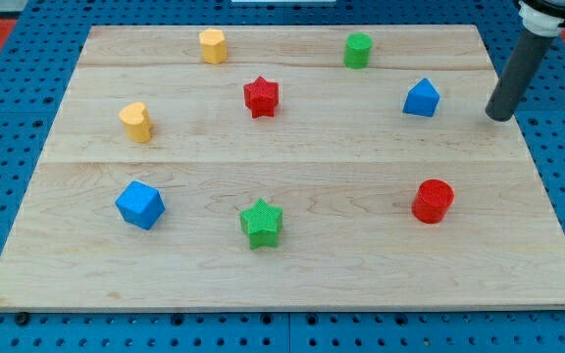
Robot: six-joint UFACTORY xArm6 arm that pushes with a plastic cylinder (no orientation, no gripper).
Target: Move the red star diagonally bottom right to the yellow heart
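The red star (261,96) lies in the upper middle of the wooden board. The yellow heart (137,122) lies to its left and slightly lower, near the board's left side. My tip (499,116) is at the view's right, near the board's right edge, well to the right of the red star and just right of the blue pentagon-like block (421,98). It touches no block.
A yellow hexagon (213,45) and a green cylinder (358,49) sit near the top. A blue cube (140,204), a green star (261,223) and a red cylinder (433,201) lie in the lower half. The wooden board (292,284) rests on blue pegboard.
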